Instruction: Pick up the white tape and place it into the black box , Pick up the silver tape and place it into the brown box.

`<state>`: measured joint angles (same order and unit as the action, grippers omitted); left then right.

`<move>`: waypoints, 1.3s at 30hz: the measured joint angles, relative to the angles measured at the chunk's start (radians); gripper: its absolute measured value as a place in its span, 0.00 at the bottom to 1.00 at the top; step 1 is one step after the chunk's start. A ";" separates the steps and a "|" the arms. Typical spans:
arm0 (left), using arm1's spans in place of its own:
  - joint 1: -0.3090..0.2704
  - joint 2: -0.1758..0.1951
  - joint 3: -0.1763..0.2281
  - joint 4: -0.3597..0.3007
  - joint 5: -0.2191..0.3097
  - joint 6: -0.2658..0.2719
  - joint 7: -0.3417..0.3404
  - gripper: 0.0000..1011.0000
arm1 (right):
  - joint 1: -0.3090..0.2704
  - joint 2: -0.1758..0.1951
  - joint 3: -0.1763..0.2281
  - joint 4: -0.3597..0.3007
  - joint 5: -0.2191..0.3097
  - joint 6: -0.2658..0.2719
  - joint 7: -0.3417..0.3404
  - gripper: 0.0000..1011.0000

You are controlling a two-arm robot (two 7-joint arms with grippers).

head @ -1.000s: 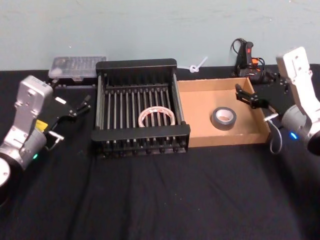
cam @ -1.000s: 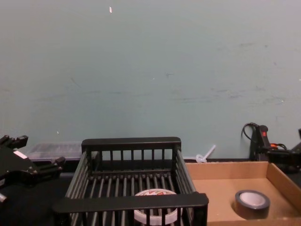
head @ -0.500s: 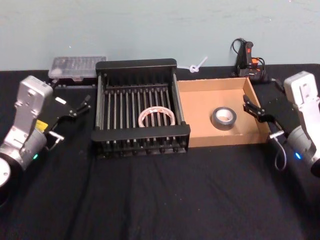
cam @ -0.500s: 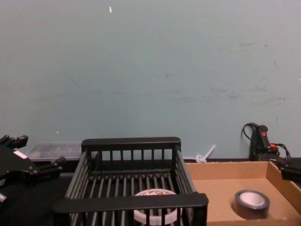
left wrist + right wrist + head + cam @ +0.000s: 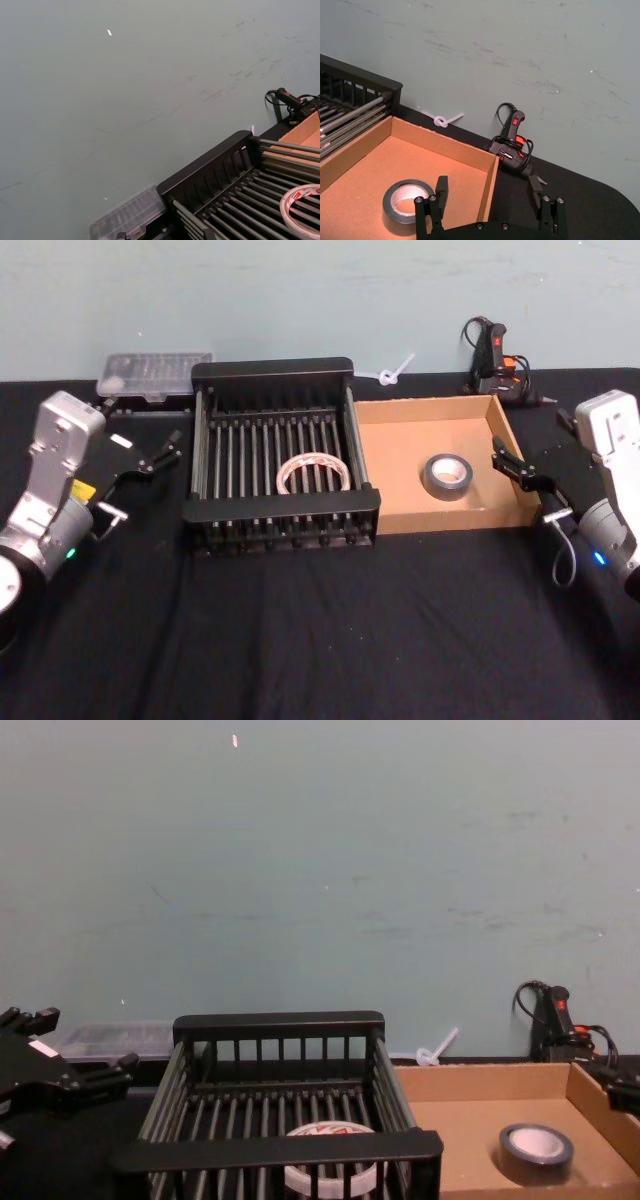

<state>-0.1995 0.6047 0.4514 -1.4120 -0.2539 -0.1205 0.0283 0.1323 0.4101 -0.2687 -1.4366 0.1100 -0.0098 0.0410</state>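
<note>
A pale blue-green wall stood behind the work area, its paint marked by faint scuffs, streaks and a few small white specks. The table was covered by a black cloth that ran up to the foot of the wall. Against the wall a clear plastic case was seen on the left, a white cable tie near the middle, and a black and orange corded tool on the right. Even, soft lighting was cast throughout
</note>
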 joint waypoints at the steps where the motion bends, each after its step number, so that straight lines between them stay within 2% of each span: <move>1: 0.000 0.000 0.000 0.000 0.000 0.000 0.000 0.99 | 0.000 0.000 0.000 0.000 0.000 0.000 0.000 0.99; 39: 0.000 0.000 0.000 0.000 0.000 0.000 0.000 0.99 | 0.001 0.002 -0.005 0.001 -0.001 -0.002 -0.001 0.99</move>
<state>-0.1995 0.6047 0.4514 -1.4120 -0.2539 -0.1205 0.0283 0.1337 0.4120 -0.2733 -1.4354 0.1086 -0.0121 0.0400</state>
